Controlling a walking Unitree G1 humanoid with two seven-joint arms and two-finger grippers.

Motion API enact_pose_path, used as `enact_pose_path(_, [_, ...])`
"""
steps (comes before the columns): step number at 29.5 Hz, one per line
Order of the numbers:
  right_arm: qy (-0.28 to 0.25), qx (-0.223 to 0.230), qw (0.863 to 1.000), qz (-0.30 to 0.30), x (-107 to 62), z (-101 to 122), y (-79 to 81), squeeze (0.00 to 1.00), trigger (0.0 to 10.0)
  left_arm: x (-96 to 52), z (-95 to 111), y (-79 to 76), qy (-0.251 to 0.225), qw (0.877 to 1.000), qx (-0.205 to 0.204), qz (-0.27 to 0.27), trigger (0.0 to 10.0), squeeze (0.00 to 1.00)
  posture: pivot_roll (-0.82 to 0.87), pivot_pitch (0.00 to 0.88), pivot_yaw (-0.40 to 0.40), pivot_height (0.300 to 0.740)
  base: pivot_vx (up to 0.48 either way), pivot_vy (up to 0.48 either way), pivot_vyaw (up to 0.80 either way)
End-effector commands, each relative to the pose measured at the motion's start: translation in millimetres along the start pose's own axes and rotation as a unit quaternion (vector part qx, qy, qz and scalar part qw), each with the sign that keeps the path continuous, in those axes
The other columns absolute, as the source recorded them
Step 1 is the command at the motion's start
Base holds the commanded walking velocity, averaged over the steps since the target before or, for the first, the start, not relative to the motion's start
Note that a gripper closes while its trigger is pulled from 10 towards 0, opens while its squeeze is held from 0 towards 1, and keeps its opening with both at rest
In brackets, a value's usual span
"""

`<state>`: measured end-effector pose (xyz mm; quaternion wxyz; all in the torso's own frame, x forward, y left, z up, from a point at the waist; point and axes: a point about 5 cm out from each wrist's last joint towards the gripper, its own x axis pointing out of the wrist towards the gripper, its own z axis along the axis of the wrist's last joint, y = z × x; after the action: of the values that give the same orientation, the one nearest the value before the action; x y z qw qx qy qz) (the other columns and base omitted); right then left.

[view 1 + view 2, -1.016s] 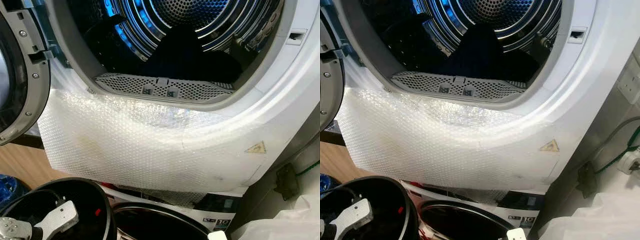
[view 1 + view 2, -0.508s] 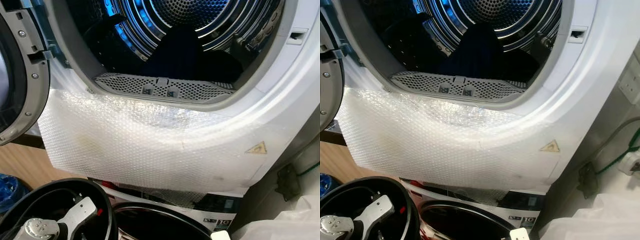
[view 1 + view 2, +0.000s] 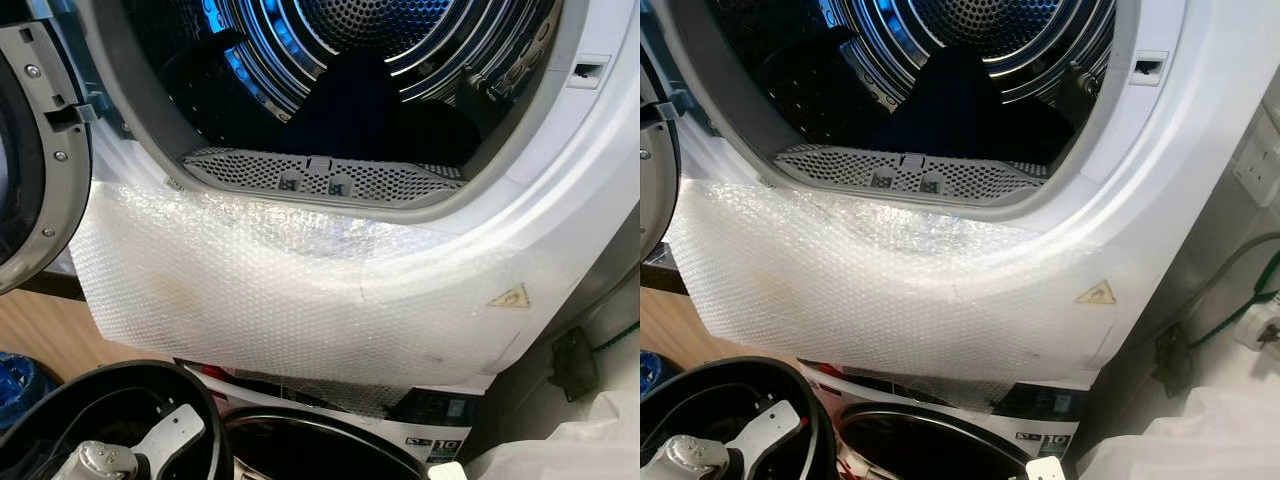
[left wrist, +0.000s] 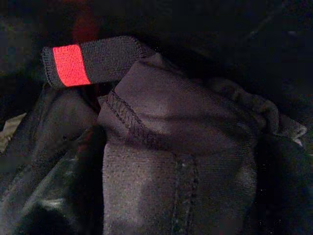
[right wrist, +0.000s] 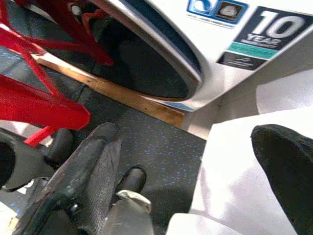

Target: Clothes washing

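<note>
At far left the door (image 3: 35, 160) is swung fully open. Below it, a black basket (image 3: 150, 385) stands on the floor before the machines, and the left arm (image 3: 120, 455) is reached down into it. In the left wrist view, dark clothes (image 4: 186, 161) with a red-marked tab (image 4: 88, 59) are seen close up; whether the left gripper is apart or clamped on cloth cannot be told. At centre, the drum (image 3: 360, 60) is lit blue, and 1 dark garment (image 3: 350, 105) is already lying inside, behind the perforated sill (image 3: 320, 180). Bubble wrap (image 3: 300, 290) is draped over the front panel. At right, the right gripper (image 5: 190, 196) is held with fingers (image 5: 93, 161) apart over the floor, idle. Loading is judged partly done: basket contents remain to be transferred, and the door remains to be closed.
</note>
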<state>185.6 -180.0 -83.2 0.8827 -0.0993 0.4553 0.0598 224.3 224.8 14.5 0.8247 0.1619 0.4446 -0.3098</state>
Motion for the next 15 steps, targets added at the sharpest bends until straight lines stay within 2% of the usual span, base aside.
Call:
enact_pose_path(1, [0.008,-0.002,1.0,0.007,-0.1,-3.0,4.8,0.0,10.0,4.4,-15.8,-2.5,0.041,0.999,-0.008,0.004,0.0,0.0,0.19,0.0,-0.016,0.74,0.0,0.0,0.0])
enact_pose_path(15, [0.002,-0.006,1.0,0.019,2.3,6.2,13.4,0.0,10.0,-3.8,-22.9,-8.6,0.037,0.999,-0.025,0.003,0.0,0.0,0.24,0.0,-0.02,0.74,0.0,0.0,0.0])
